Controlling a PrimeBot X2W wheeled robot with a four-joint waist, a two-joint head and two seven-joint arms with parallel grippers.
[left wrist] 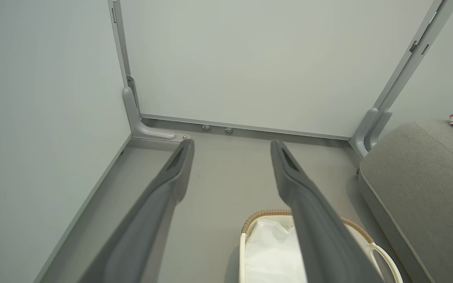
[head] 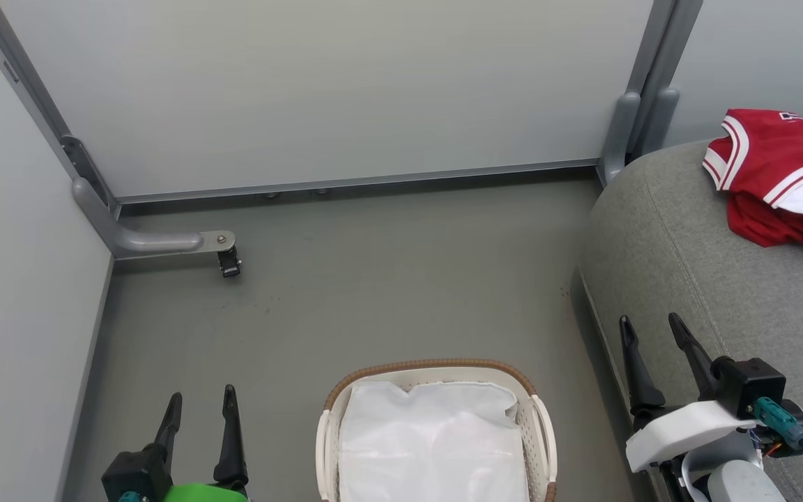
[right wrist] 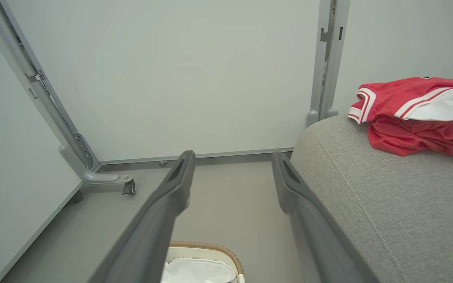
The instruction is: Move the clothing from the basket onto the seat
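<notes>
Nearest us, our left hand (head: 203, 392) and our right hand (head: 649, 318) are both released, fingers spread with nothing between them. Between the two, the basket (head: 436, 365) stands on the grey floor (head: 373, 279), its white liner (head: 429, 439) lying inside. To the right, the seat (head: 680, 265) carries the clothing (head: 785, 174), crumpled toward its far end. Dark marks at its top edge may be lettering. Beyond stands a pale wall panel (head: 339, 90).
</notes>
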